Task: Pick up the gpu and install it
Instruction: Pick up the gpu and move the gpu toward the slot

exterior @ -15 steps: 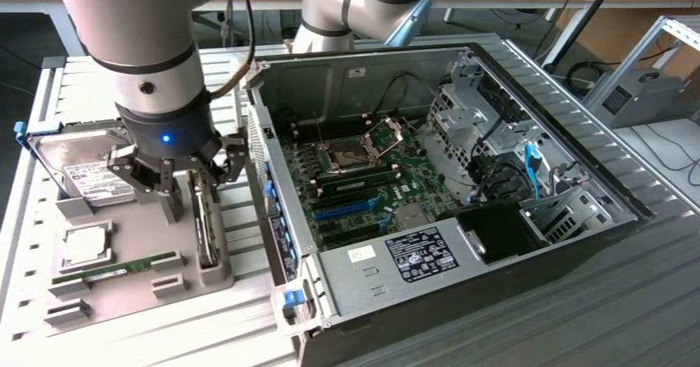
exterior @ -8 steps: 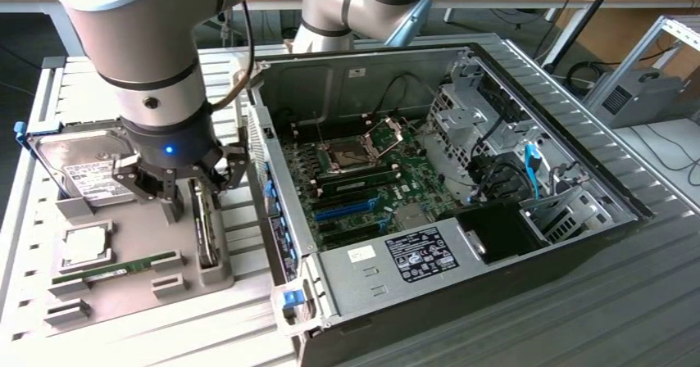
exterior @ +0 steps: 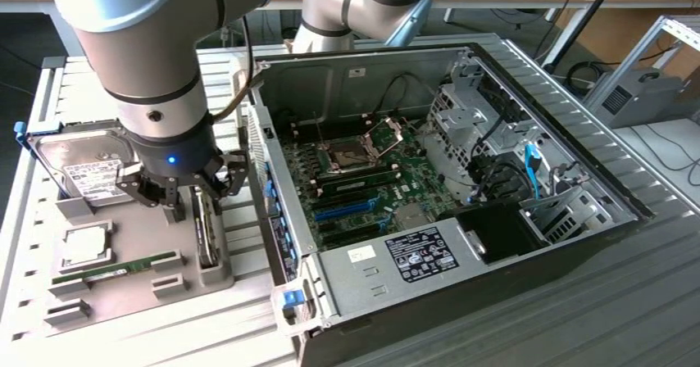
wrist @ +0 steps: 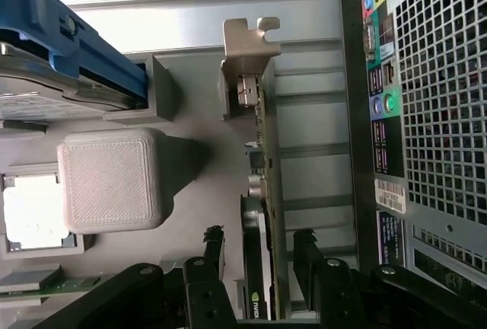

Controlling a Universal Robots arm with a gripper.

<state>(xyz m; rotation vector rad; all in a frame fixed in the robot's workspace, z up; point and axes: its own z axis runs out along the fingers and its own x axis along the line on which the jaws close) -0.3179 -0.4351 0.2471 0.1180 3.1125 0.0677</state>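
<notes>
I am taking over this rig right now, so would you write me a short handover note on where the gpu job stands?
Gripper: open, one finger on each side of the gpu, not closed on it.
Gpu: standing on edge in the grey holder tray, beside the open computer case.
Done: gripper lowered around the card.
Left: the card is not yet gripped, lifted or installed; the motherboard carries no gpu.
</notes>
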